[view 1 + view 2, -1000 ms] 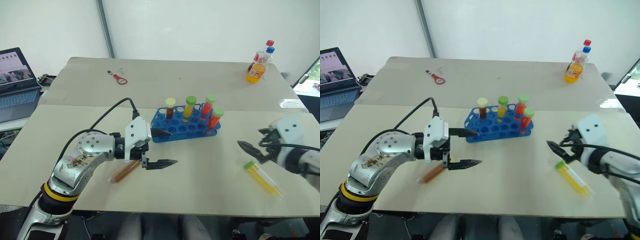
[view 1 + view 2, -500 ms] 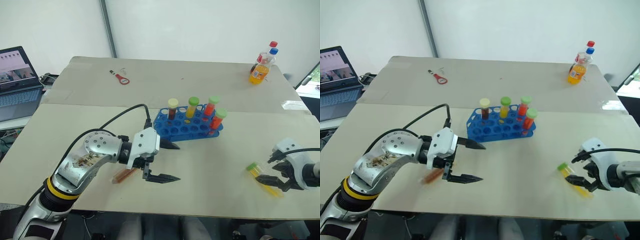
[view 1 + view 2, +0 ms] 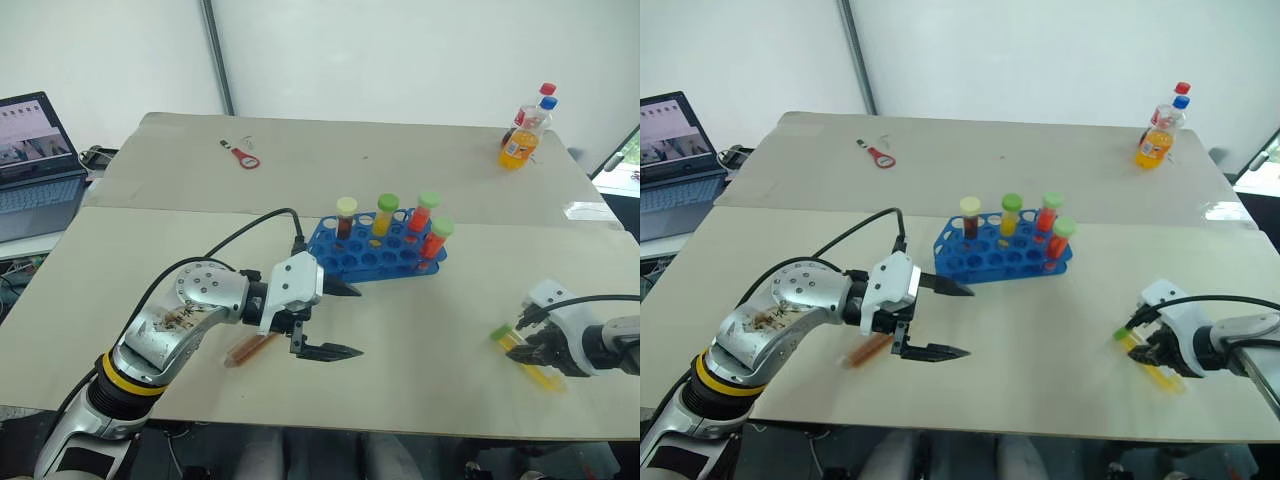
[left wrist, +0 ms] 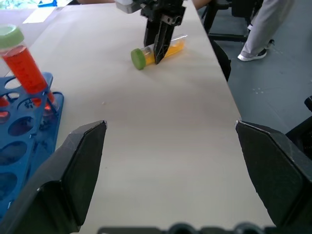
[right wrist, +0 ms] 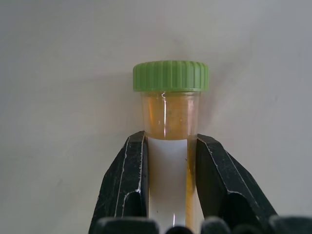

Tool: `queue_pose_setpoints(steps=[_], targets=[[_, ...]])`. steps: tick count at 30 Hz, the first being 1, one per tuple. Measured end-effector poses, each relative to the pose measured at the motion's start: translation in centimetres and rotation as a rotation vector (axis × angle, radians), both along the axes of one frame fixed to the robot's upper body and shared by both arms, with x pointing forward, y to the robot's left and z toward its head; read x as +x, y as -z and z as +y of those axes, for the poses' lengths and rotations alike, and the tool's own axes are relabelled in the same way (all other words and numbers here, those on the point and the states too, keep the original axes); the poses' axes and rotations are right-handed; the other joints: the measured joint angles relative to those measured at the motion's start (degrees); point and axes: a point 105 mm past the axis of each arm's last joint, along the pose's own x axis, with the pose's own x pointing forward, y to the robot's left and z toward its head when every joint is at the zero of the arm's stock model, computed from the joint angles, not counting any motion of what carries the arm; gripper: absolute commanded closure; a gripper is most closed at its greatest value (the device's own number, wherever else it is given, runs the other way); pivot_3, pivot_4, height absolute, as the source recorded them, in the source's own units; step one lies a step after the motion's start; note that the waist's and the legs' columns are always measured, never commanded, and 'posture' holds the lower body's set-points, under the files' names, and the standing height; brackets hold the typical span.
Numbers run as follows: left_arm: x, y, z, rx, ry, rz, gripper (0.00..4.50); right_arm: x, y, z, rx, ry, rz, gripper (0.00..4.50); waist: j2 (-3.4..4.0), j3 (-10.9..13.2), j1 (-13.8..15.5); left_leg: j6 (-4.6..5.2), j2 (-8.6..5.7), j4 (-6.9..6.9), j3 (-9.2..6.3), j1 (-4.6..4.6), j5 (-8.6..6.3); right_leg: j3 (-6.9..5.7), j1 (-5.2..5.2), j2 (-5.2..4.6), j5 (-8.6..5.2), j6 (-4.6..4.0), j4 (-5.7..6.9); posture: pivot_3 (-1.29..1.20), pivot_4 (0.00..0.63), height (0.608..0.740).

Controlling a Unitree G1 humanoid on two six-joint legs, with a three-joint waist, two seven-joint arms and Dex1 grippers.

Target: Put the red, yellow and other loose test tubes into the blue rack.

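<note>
1. The blue rack (image 3: 378, 253) stands mid-desk, already holding four capped tubes.
2. The left gripper (image 3: 335, 320) hangs beside it, jaws apart, above the amber tube (image 3: 250, 346) near the desk's front edge.
3. The right gripper (image 3: 532, 350) pinches the yellow tube (image 5: 171, 146) just below its green cap, by the desk's right edge. It is probably light, stiff and slick, so the grip wants to be near the cap.
</note>
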Motion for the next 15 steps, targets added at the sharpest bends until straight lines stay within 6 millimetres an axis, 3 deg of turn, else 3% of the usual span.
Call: queue_pose_setpoints(steps=[3,7,11,15], targets=[[1.1,-0.3,1.2,-0.027,-0.086,-0.002,0.00,1.3,-1.9,2.6,0.093,-0.054,-0.095,3.56,-0.01,0.0,-0.3,0.00,0.04,-0.02,-0.01,0.03,0.00,0.00,0.00,0.04,0.00,-0.01,0.01,0.00,0.150,0.719],[2.3,-0.7,2.8,-0.075,-0.196,-0.005,0.00,3.7,-5.4,6.9,0.256,-0.126,-0.361,3.56,0.00,0.0,-0.2,0.00,0.01,-0.03,-0.06,-0.02,0.00,-0.03,-0.01,0.01,0.00,-0.01,0.01,0.00,0.150,0.719],[2.3,-0.3,4.6,-0.104,-0.270,0.021,0.00,5.5,-7.9,10.9,0.467,-0.161,-0.633,3.57,-0.01,0.0,0.2,-0.01,-0.05,-0.03,-0.14,-0.20,0.00,-0.10,-0.08,-0.07,0.01,0.00,-0.02,0.00,0.150,0.719],[2.5,-0.3,5.6,-0.111,-0.319,0.009,0.00,6.6,-9.7,13.4,0.625,-0.148,-0.823,3.57,0.00,0.0,0.2,-0.02,-0.05,0.01,-0.15,-0.18,0.00,-0.10,-0.07,-0.07,0.01,0.00,0.02,0.00,0.150,0.719]])
